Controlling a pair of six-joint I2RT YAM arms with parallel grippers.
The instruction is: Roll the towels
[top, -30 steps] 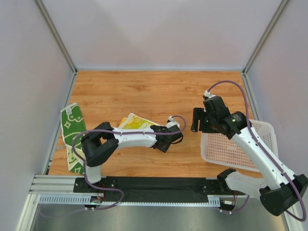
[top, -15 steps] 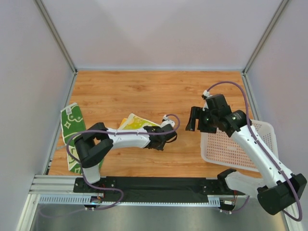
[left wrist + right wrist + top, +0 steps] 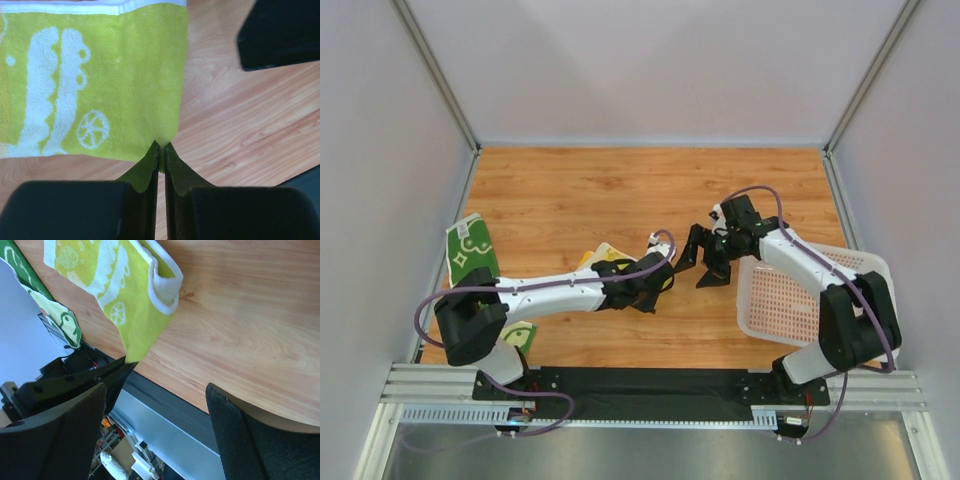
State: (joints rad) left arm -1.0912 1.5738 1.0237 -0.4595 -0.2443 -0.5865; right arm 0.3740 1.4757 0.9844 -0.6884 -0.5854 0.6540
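Bright, even light, soft shadows, blurred wrist-view foregrounds

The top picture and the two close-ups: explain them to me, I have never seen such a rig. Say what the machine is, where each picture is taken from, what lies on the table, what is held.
The machine is a left arm and a right arm, both robots, bolted at the near edge of a wooden table. The top picture looks down from above and behind them. The other two come from a camera on each wrist, so the dark shapes at the bottom are that arm's own fingers. On the table are a yellow towel, a green towel at the left edge and a white basket at the right. The left fingers are shut on an edge of the yellow towel. The right fingers are open close by and hold nothing.
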